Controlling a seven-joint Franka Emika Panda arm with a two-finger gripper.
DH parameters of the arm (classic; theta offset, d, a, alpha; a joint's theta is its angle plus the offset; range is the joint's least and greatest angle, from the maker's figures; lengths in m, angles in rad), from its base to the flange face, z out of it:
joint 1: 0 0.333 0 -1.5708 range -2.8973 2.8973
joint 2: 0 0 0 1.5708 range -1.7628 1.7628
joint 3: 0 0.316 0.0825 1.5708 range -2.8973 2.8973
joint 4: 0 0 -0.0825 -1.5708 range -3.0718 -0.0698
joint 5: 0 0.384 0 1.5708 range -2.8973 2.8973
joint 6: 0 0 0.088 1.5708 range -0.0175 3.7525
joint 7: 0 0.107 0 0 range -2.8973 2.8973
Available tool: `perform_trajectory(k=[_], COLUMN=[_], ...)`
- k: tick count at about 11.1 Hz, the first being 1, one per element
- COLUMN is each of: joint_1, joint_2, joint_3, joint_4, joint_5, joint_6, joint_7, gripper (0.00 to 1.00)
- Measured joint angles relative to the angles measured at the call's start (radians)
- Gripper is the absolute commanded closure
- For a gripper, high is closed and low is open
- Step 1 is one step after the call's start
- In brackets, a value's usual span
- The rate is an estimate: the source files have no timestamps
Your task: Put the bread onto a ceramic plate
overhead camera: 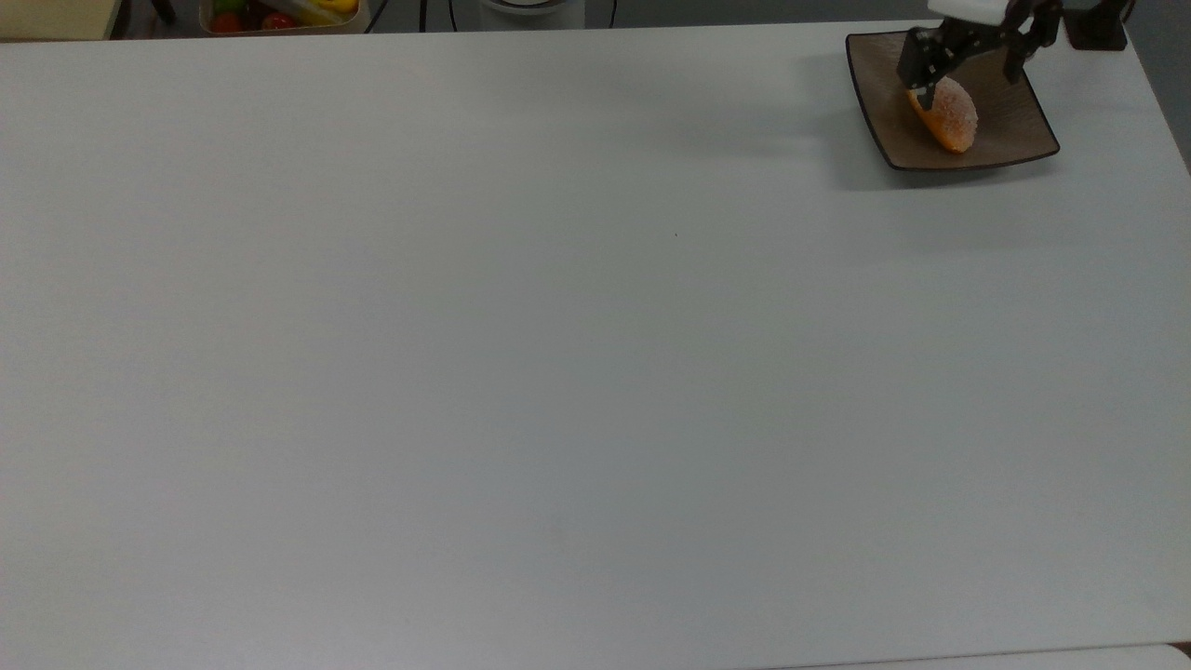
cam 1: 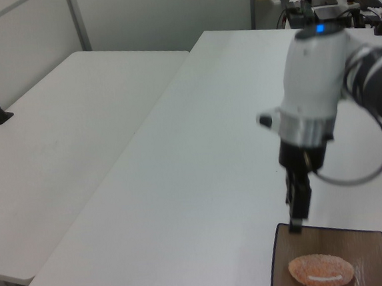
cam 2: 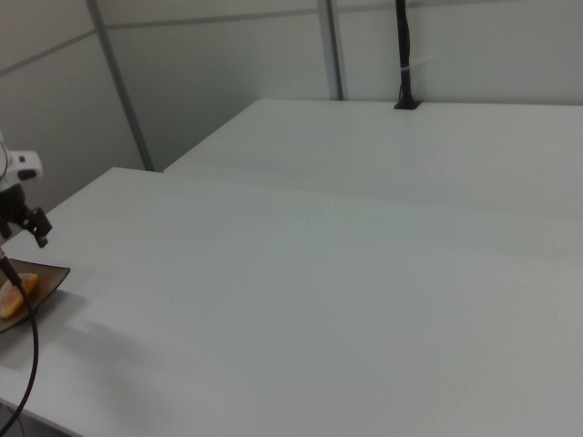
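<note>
Black two-finger gripper (overhead camera: pixel 968 58) points down, fingers spread and empty, above small orange-brown sugared bread (cam 1: pixel 321 271) lying on square brown ceramic plate (cam 1: pixel 370 251).

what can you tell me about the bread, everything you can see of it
The bread is a small oval bun, orange-brown with a whitish sugary speckled crust and a thin white stripe along one side. It lies flat in the dished middle of the ceramic plate, a square brown one, much larger than the bun. Nothing else touches it: the gripper is above, its jaws open and apart from the bun.
</note>
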Motion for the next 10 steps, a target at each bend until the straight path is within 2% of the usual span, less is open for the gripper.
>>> perform_trajectory(k=[4,7,10], joint_1=[-0.144,-0.197,-0.317], joint_2=[-0.195,-0.340,-0.374], joint_3=[-0.021,-0.134,-0.213], joint_4=[0.074,0.099,0.141], joint_5=[-0.002,-0.003,-0.003], joint_6=[-0.274,-0.479,-0.606], joint_7=[0.000,0.000,-0.080], gripper=[0.00,0.00,0.00])
